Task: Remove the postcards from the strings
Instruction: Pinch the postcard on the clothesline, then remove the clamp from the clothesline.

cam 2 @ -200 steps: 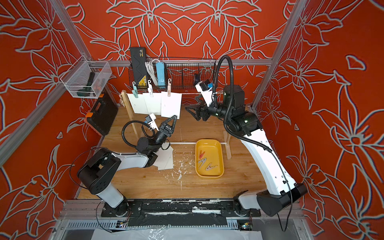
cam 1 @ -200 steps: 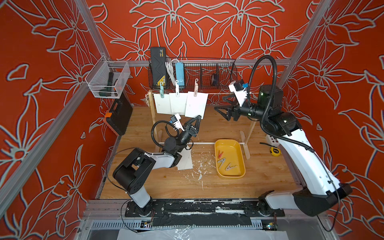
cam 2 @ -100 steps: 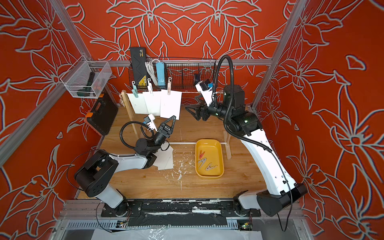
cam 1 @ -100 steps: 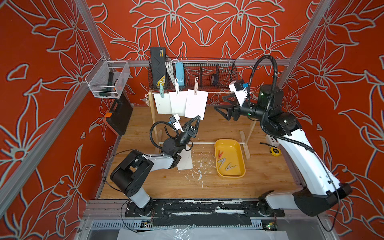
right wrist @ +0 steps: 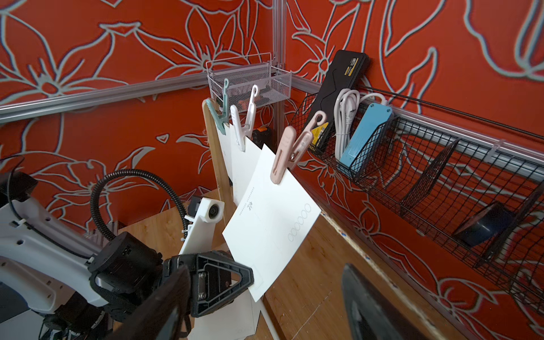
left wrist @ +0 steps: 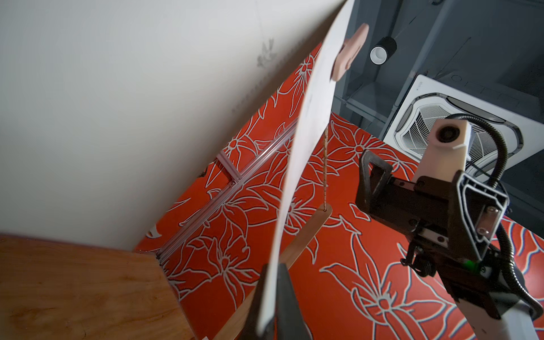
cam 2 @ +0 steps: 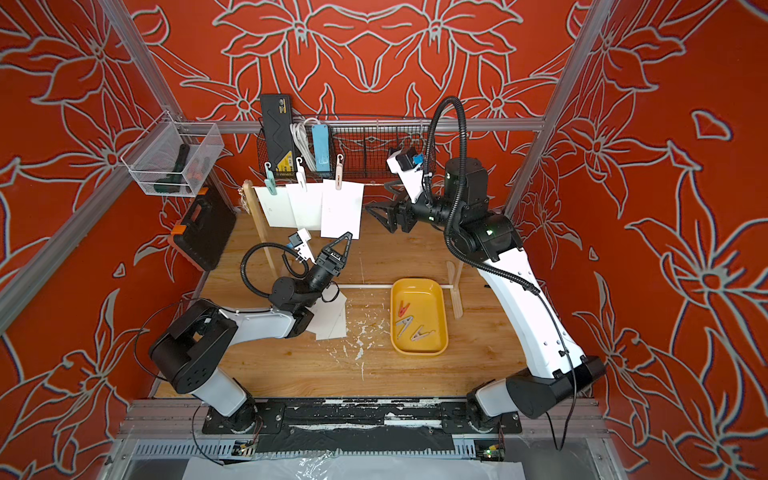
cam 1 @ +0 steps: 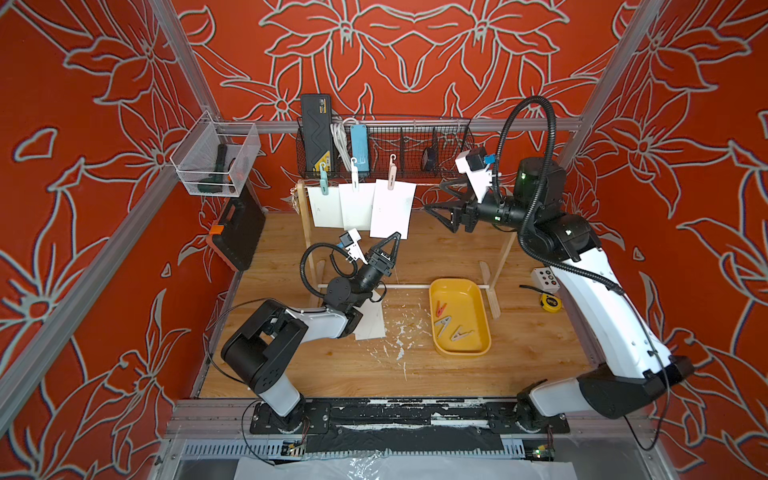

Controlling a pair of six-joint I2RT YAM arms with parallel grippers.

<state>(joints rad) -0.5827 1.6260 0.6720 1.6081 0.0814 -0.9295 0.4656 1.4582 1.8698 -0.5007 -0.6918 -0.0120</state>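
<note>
Jaws: left gripper (cam 1: 397, 237) pinches a hanging card (cam 1: 392, 208), right gripper (cam 1: 434, 196) is spread; three cards (cam 1: 355, 205) hang, a pile (cam 1: 372, 324) lies on the table (cam 1: 415, 374).

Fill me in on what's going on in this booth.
A two-armed robot is taking postcards off a twine line. The left gripper is shut on the lower corner of the postcard under the pink peg. The right gripper is open beside that card, apart from it. Two more postcards hang pegged alongside. Removed cards lie on the table, and three pegs sit in the yellow tray.
</note>
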